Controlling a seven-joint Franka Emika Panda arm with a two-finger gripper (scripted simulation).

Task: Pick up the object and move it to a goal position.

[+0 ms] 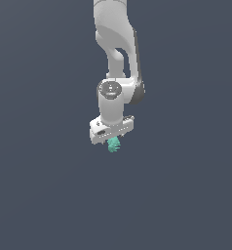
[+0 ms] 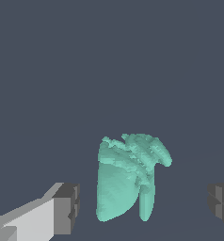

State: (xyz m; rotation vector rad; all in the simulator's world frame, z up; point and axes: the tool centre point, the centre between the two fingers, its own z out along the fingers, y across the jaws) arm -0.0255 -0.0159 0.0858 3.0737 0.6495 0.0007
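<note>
Here the hand [image 2: 140, 207] stands wide around the unlabelled teal object [image 2: 128, 181], fingers [image 2: 62, 209] apart from it.

Small teal-green lumpy object [image 1: 113, 144] directly under the white robot gripper [image 1: 111, 141], between its two fingers [image 2: 67, 208], touching neither

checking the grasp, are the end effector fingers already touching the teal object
No, in the wrist view the teal lumpy object sits between the end effector fingers with clear gaps on both sides.
</note>
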